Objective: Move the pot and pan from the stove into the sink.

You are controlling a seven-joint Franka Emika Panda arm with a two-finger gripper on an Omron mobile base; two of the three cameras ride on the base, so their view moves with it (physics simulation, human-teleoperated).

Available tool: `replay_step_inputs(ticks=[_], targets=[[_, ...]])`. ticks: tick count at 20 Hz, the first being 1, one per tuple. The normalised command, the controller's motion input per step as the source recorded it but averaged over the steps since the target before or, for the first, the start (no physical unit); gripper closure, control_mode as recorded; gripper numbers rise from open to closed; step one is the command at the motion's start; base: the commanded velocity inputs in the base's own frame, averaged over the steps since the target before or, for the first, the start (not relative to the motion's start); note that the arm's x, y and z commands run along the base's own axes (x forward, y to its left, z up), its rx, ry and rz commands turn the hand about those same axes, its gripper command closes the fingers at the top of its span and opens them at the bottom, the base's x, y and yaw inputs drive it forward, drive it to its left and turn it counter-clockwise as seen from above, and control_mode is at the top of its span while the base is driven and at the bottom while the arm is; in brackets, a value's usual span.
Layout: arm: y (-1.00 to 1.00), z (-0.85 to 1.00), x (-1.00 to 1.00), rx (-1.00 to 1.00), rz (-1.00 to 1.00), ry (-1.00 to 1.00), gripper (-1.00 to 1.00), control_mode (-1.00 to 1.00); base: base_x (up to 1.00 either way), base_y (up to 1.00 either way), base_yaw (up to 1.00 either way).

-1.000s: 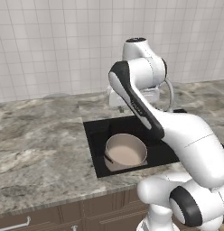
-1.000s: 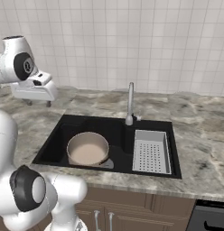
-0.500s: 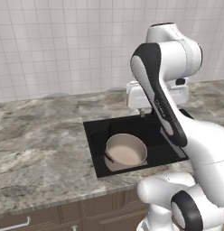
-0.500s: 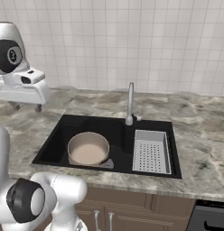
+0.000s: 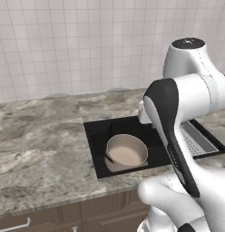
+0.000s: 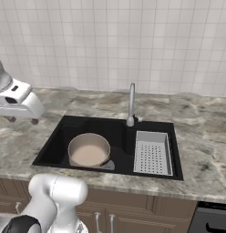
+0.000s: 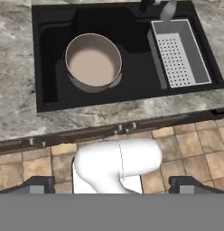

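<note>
A: Now, the step in hand?
B: One pot (image 6: 89, 150) sits in the sink (image 6: 51, 150), beside one drainer tray (image 6: 153, 153) and one faucet (image 6: 131, 103); the claw (image 7: 111, 186), spread wide and empty, should probably swing clear of the surface (image 6: 201, 177) toward the pan.

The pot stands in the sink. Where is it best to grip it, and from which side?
Probably the rim of the pot, taken from straight above by pinching its wall. It stands upright with its mouth open, and the walls of the sink around it would likely block a sideways approach.
</note>
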Motion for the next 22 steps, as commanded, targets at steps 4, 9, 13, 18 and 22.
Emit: replay_step_inputs(ticks=[4, 9, 13, 18, 22], targets=[[-0.29, -0.26, -0.34, -0.01, 0.06, -0.5, -1.0, -1.0, 0.0, 0.0, 0.0], [-0.17, -0.27, -0.06, 0.01, 0.02, -0.24, -1.0, -1.0, 0.0, 0.0, 0.0], [-0.06, -0.3, 0.01, 0.0, 0.03, -0.13, -1.0, -1.0, 0.0, 0.0, 0.0], [-0.09, -0.23, 0.0, 0.0, 0.05, -0.12, -1.0, -1.0, 0.0, 0.0, 0.0], [0.0, 0.0, -0.03, 0.0, 0.0, 0.0, -1.0, -1.0, 0.0, 0.0, 0.0]])
